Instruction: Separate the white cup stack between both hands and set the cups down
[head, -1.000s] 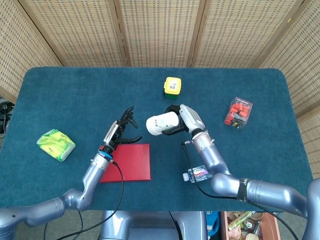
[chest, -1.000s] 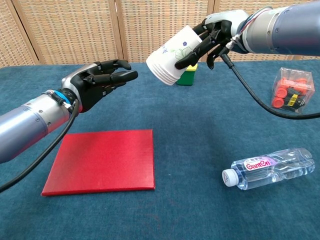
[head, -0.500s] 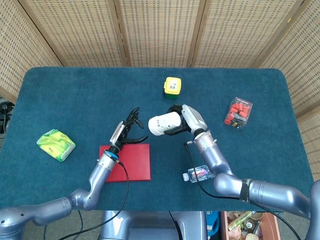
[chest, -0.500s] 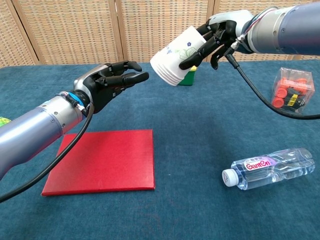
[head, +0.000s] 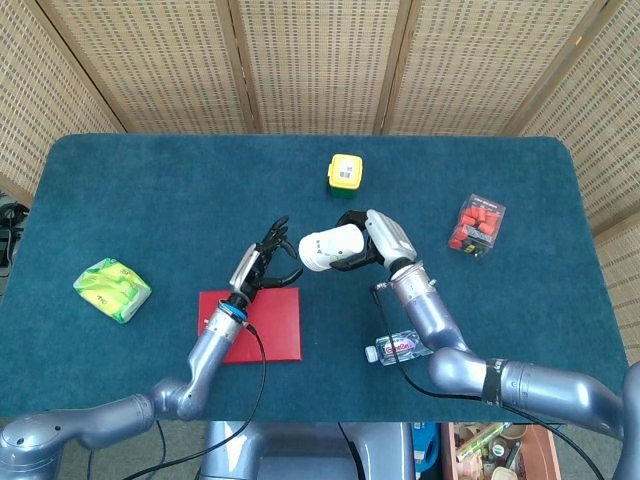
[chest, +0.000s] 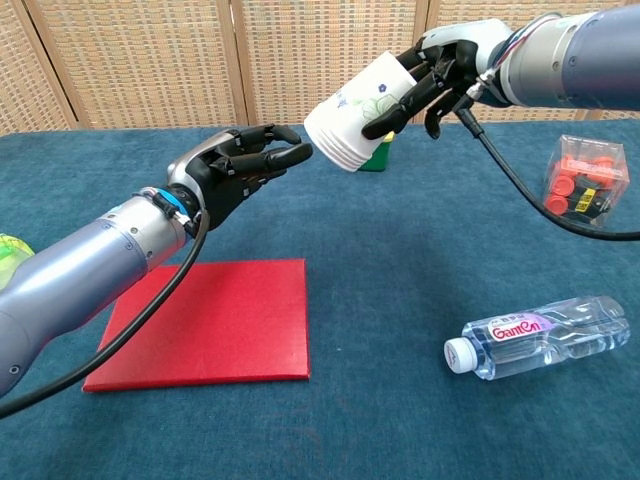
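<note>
Woven cane screens behind; worktop (head: 150, 190) covered in dark teal cloth.

White cup stack (head: 328, 248) (chest: 358, 112) is held in the air above the worktop middle, tipped on its side, open rims pointing toward the robot's left. Right hand (head: 372, 238) (chest: 432, 72) grips it around the base end, dark fingers wrapped over the wall. Left hand (head: 268, 262) (chest: 240, 163) is raised just beside the rim end, fingers apart and partly curled, holding nothing; fingertips (chest: 296, 152) are at or next to the lowest rim. Contact cannot be settled from either view.

Chest view only: layered rims of the stack, a small floral print on the cup wall, and the label on the water bottle (chest: 540, 334) lying on its side at front right. Head view only: a yellow-green packet (head: 111, 289) far out on the left of the worktop, barely a sliver at the chest frame edge.

Red flat pad (head: 255, 325) (chest: 210, 322) lies below the left forearm. Yellow-topped green box (head: 345, 172) sits at the back, in the chest view mostly hidden behind the stack. Clear box of red pieces (head: 476, 226) (chest: 584, 178) is at right, near the frame edge in the chest view. Number of cups unreadable.
</note>
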